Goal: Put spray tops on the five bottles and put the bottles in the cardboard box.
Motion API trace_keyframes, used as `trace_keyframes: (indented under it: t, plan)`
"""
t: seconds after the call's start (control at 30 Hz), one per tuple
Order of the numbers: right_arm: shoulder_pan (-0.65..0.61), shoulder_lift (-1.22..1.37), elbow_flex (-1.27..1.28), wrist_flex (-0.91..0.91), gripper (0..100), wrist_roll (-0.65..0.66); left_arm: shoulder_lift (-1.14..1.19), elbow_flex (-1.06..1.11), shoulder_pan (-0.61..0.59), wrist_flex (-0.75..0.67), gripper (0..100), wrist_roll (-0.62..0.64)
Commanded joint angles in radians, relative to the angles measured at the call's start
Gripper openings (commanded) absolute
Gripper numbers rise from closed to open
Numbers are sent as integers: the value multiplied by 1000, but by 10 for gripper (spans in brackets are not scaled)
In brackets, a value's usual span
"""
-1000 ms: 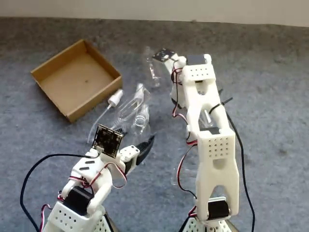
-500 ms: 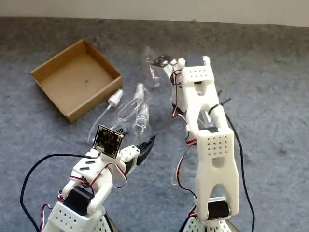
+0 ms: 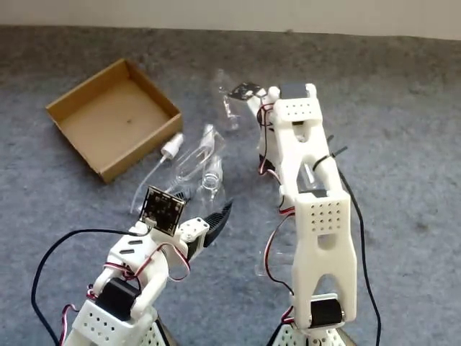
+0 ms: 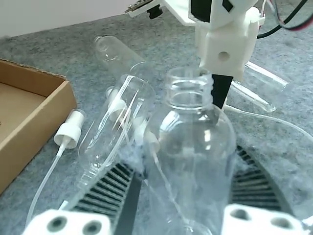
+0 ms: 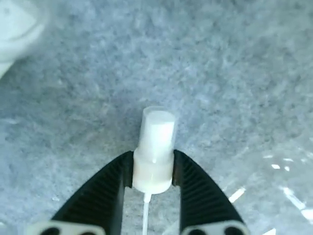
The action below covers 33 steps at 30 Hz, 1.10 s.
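The right gripper (image 5: 152, 169) is pinched tight on a white spray top (image 5: 156, 139) just off the carpet. The left gripper (image 4: 186, 190) clasps an open-necked clear bottle (image 4: 193, 132) upright. The cardboard box (image 3: 140, 160) sits ahead, to its left.

Grey carpet-like surface (image 3: 403, 144) across the work area, pale wall strip (image 3: 288, 13) along its far edge
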Motion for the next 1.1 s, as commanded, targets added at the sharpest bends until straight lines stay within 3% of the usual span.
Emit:
trace_keyframes:
  t: [0.0, 0.27, 0.53, 0.63, 0.8, 1.07]
  plan:
    - [15, -44, -116, 71, 5, -44, -13, 1, 13, -66, 153, 9]
    - [16, -148, -420, 137, 5, -258, -12, 30, 13, -152, 153, 9]
    - [10, -378, -429, 139, 5, -407, -13, 30, 16, -153, 153, 8]
    - [8, -478, -424, 139, 5, -463, -13, 30, 74, -149, 153, 8]
    - [-47, -699, -266, 139, 5, -482, -12, 30, 202, -143, 153, 8]
    - [-154, -1101, 19, 134, 5, -483, -12, 30, 311, -66, 153, 8]
